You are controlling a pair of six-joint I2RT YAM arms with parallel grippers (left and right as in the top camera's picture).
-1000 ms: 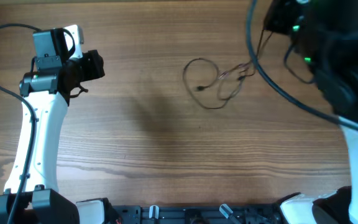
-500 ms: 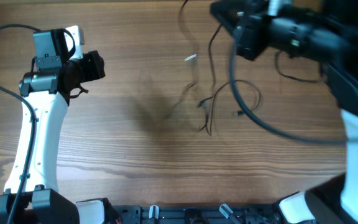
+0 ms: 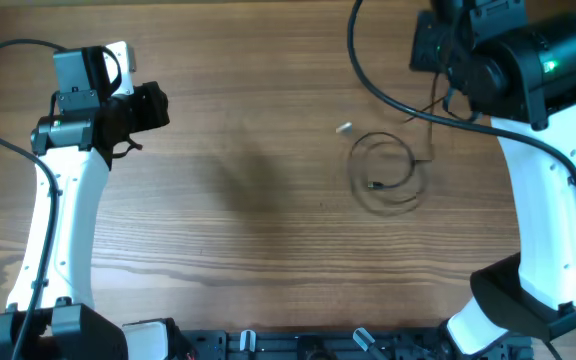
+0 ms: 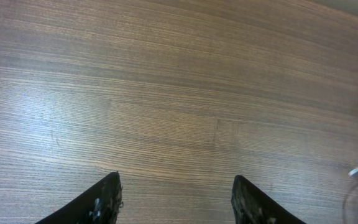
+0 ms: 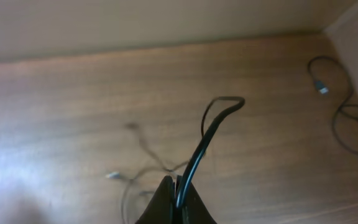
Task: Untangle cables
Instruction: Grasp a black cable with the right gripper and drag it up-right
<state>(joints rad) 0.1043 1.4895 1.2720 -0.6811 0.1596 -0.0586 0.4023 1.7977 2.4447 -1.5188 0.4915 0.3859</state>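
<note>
Two white arms point(image 3: 63, 220) at one wooden table point(image 3: 248, 230), one on each side, each tipped with one black gripper. Left gripper point(image 4: 179, 208) partly spread: two dark fingertips point(image 4: 107, 200) apart, bare wood between them, nothing held. Poised over the left part of the table, well apart from the wires.

Right gripper point(image 5: 178, 202) pinched fully together on one strand of the cables point(image 3: 388, 175), at the far right of the table. In the right wrist view, strand rising out of the closed fingers, black with a faint bluish sheen, bending over in one narrow hairpin loop at its top.

From overhead, one thin black line dropping from the right gripper to a loose round coil on the wood, right of centre. Coil blurred, showing as a few overlapping faint rings; number of separate wires in it impossible to tell. Very thin throughout, far thinner than the thick black lead point(image 3: 353, 45) curving beside the right arm. Two plugs countable at the coil: one small white plug point(image 3: 344, 128) just beyond its upper left, one tiny dark plug point(image 3: 373, 185) inside the ring. White plug also peeking into the lower right corner of the left wrist view.

One more thin black wire point(image 5: 351, 92) at the right edge of the right wrist view, lying in curls on the wood with one small plug at its end, well apart from the coil; whether joined to the rest, unclear.
</note>
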